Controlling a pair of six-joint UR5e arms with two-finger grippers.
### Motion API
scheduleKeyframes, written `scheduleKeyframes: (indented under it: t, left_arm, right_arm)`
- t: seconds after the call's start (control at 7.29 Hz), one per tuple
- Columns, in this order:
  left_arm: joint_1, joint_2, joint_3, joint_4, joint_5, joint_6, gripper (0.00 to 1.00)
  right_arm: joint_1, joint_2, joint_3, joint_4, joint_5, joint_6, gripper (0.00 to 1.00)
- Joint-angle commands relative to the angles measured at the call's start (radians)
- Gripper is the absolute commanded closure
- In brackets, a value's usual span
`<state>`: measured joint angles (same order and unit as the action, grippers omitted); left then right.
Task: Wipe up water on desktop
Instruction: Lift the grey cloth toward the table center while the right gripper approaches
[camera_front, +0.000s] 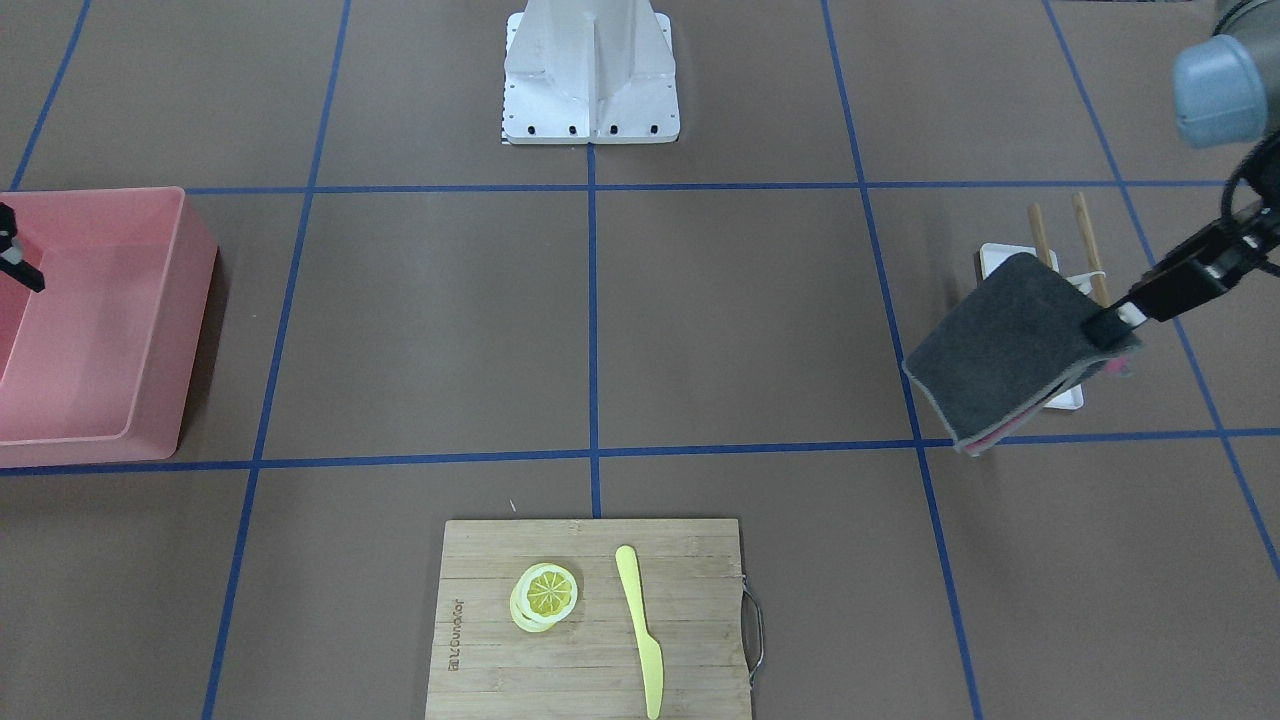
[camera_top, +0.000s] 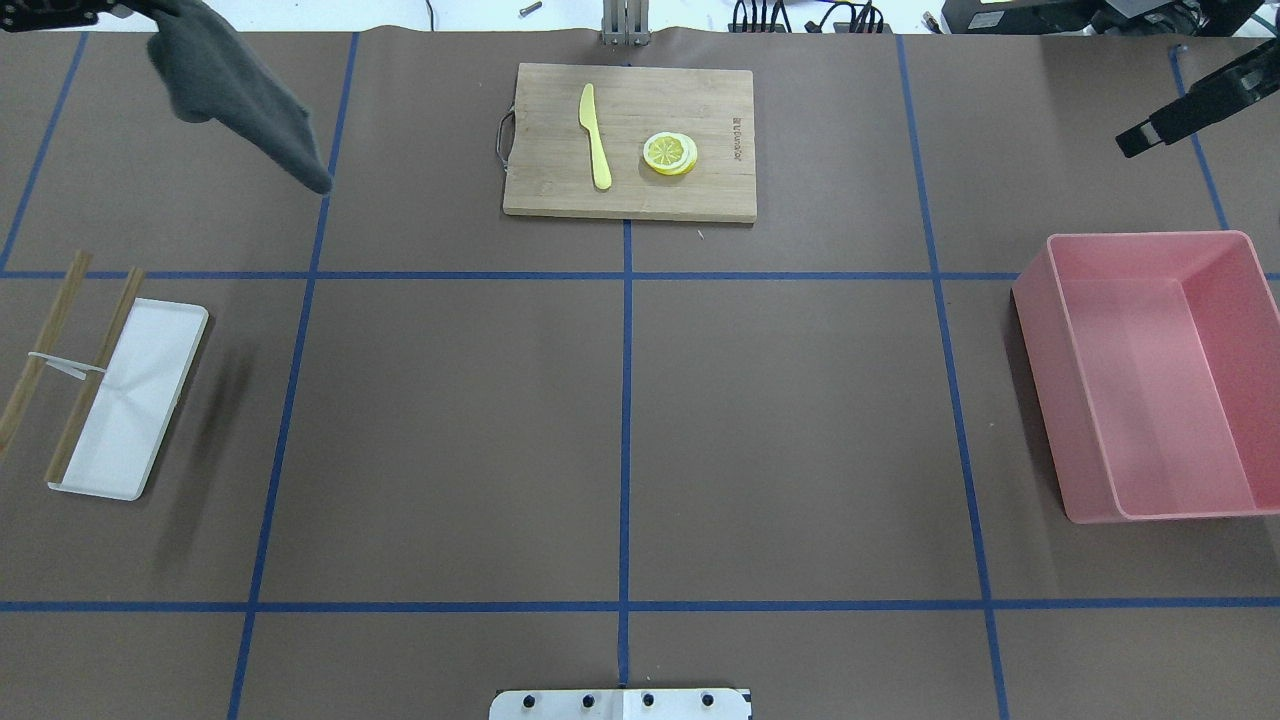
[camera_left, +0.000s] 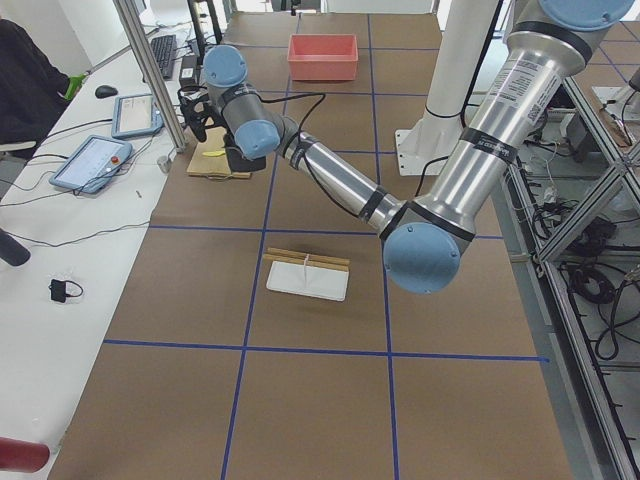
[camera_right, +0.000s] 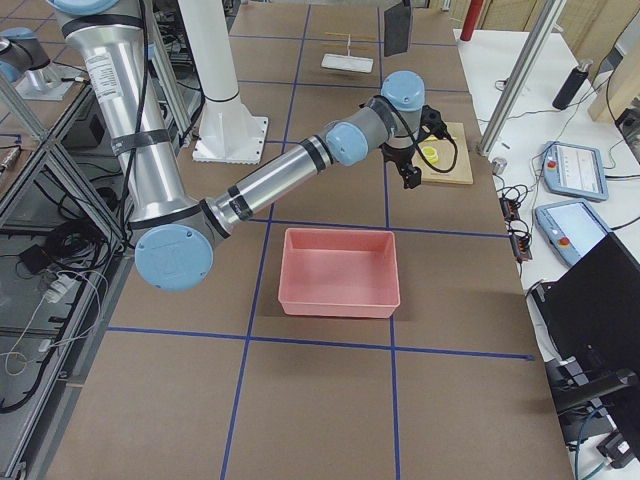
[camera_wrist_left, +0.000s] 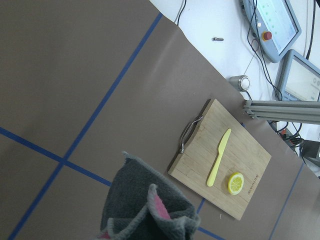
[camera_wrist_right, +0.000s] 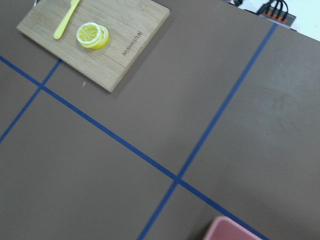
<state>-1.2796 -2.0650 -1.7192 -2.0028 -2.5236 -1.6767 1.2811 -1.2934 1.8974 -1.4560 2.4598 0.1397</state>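
desktop (camera_top: 450, 430) | carries: cutting board (camera_top: 540, 190) | white tray (camera_top: 150, 400) | pink bin (camera_top: 1150, 400)

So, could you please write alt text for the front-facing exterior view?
At the view's right, the robot's left gripper holds a folded dark grey cloth in the air, partly hiding a white rectangular tray. The brown blue-taped desktop also bears a pink plastic bin and a bamboo cutting board with lemon slices and a yellow knife.

Bench: a long white worktop (camera_left: 40, 330) runs along the table's edge, just beyond the left gripper (camera_front: 1108, 327).
On it: two grey touchscreen pendants (camera_left: 92, 163), a black computer mouse (camera_left: 107, 91), loose black cables (camera_left: 80, 235).
Frame: a slanting silver aluminium post (camera_left: 152, 70) stands near that gripper.
Light: even, with soft shadows.
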Motion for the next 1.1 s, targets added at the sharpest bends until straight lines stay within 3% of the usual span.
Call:
scheduleKeyframes:
  t: [0.0, 0.14, 0.41, 0.69, 0.96]
  left_arm:
    - [0.118, -0.052, -0.037, 0.006, 0.124, -0.229, 1.0]
    - [0.175, -0.073, -0.039, 0.007, 0.188, -0.31, 1.0]
    - [0.309, -0.157, -0.033, 0.077, 0.322, -0.412, 1.0]
    - [0.422, -0.259, -0.008, 0.147, 0.431, -0.477, 1.0]
    - [0.472, -0.299, 0.006, 0.145, 0.442, -0.533, 1.0]
  right_arm:
    - [-0.16, 0.043, 0.015, 0.242, -0.135, 0.266, 0.0]
    - [-0.237, 0.064, 0.017, 0.309, -0.207, 0.321, 0.0]
    - [-0.413, 0.12, 0.05, 0.329, -0.399, 0.374, 0.0]
    - [-0.61, 0.124, 0.078, 0.329, -0.693, 0.374, 0.0]
    - [-0.678, 0.167, 0.072, 0.33, -0.745, 0.379, 0.0]
